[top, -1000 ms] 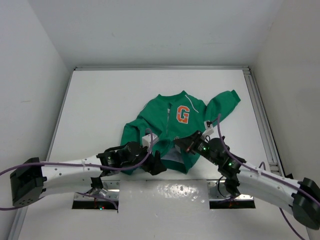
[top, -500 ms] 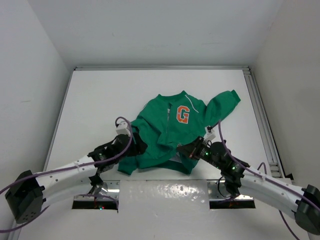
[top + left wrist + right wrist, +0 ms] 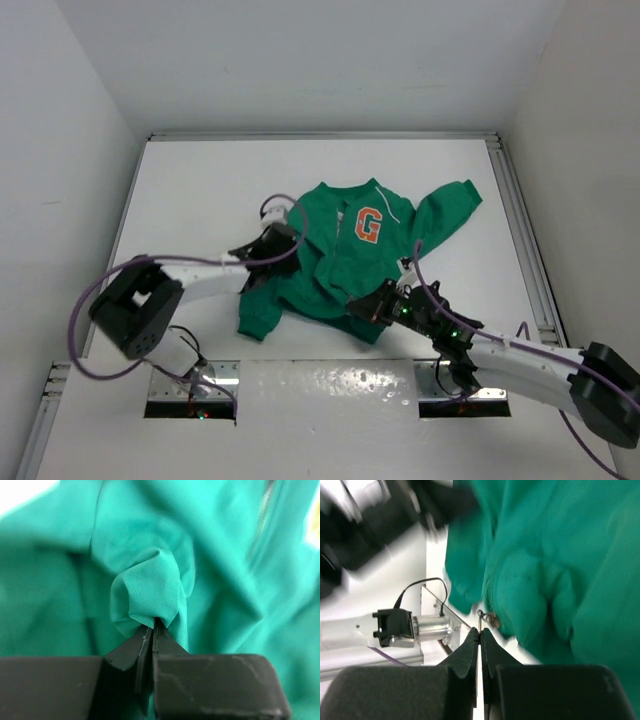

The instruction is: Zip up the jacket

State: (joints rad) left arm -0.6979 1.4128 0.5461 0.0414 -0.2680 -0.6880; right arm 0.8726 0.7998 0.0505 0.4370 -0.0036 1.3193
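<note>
The green jacket (image 3: 335, 270) lies crumpled mid-table, its orange "G" (image 3: 367, 225) facing up and one sleeve stretched to the far right. My left gripper (image 3: 283, 243) sits on the jacket's left side. In the left wrist view this gripper (image 3: 152, 628) is shut on a bunched fold of jacket fabric (image 3: 150, 592). My right gripper (image 3: 362, 306) is at the jacket's near hem. The right wrist view shows that gripper (image 3: 480, 630) shut on the small metal zipper pull (image 3: 480, 616), which hangs from the slider (image 3: 492, 620) at the hem of the jacket (image 3: 560, 560).
White walls close in the table on the left, back and right. A metal rail (image 3: 520, 235) runs along the right edge. Two dark slots (image 3: 190, 402) (image 3: 462, 406) sit at the near edge by the arm bases. A left arm joint (image 3: 395, 626) shows in the right wrist view.
My left gripper went from the near hem up and left to the jacket's left side and shut on the fabric. The right gripper kept its hold and sank slightly nearer.
</note>
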